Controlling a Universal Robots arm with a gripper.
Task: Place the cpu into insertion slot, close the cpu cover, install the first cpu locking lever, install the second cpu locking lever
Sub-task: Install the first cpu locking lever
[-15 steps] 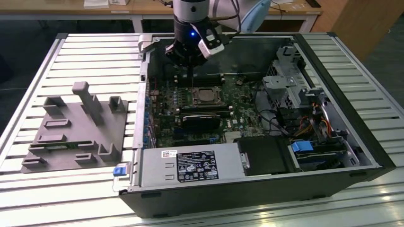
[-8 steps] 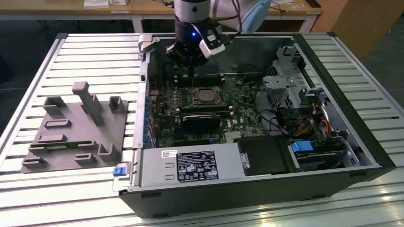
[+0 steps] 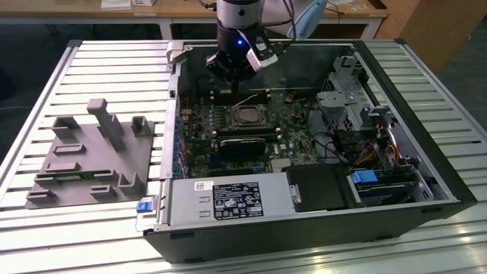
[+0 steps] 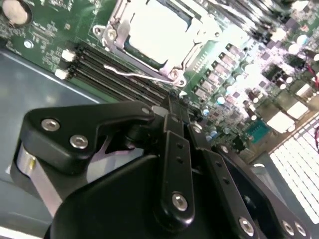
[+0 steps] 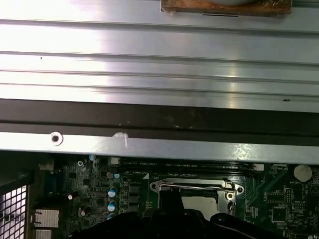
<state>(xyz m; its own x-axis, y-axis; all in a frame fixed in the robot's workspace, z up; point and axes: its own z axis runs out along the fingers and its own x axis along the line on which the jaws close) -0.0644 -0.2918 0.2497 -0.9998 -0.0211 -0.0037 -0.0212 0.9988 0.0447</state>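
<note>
The open black steel computer case [image 3: 304,240] lies on its side, exposing the green circuit board [image 3: 202,154]. The black arm-mounted gripper [image 4: 172,102] hangs just beside the square silver-rimmed insertion slot [image 3: 249,116], fingers drawn together and holding nothing. The thin silvery window-frame cpu cover [image 4: 199,44] lies down over the pale silvery-grey square cpu [image 4: 157,27], which is seated in the slot. A thin wire locking lever [image 4: 142,74] runs along the slot's edge; it appears unlatched, though this is uncertain. Placement and cover closure look complete; the lever steps look outstanding.
</note>
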